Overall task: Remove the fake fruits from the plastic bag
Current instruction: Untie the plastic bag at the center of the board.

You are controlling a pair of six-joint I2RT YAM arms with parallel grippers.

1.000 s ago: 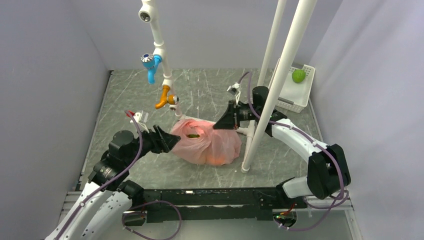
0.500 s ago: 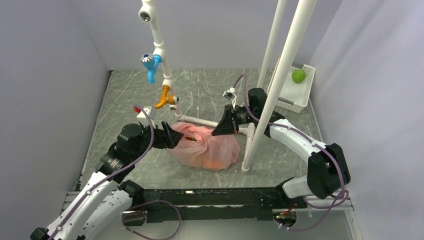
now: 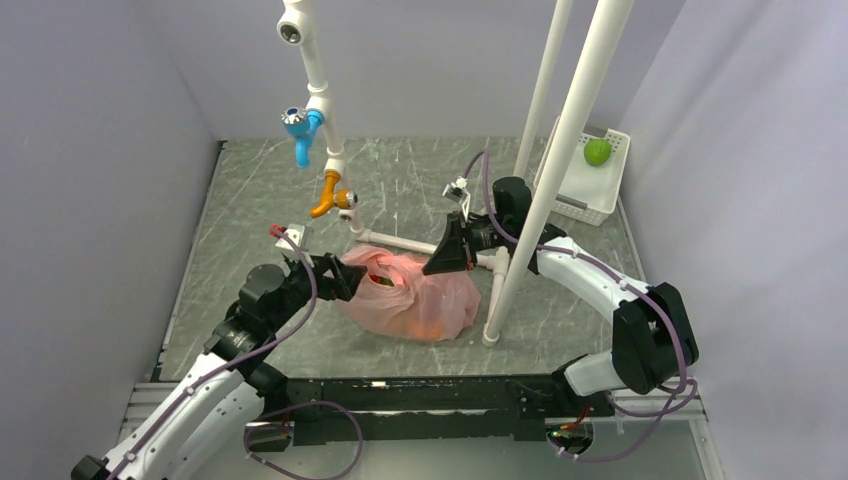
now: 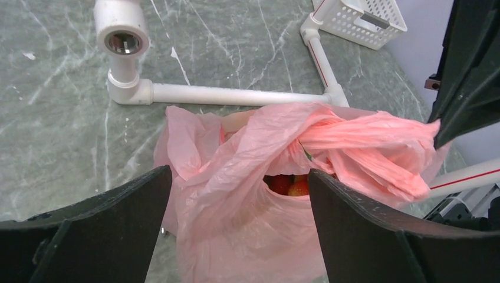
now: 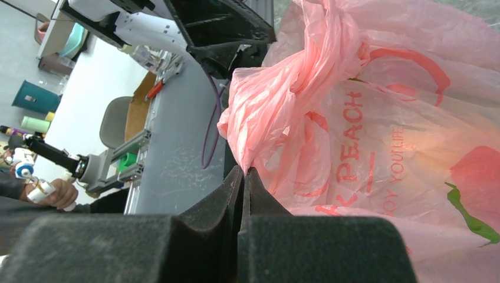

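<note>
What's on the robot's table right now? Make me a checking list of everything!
Surface: grey marbled table.
Job's things: pink plastic bag lying crumpled; red fake fruits showing through its opening.
Clutter: white pipe frame with blue tap and orange tap; white basket holding a green fruit.
Grippers: left gripper open, facing the bag; right gripper shut on the bag's bunched handle.
Cables: purple cables run along both arms.
Surroundings: plain pale walls.

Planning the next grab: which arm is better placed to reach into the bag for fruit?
Left. The left end effector is open facing the plastic bag, red fruits showing inside. The right end effector is shut on its handle.
</note>
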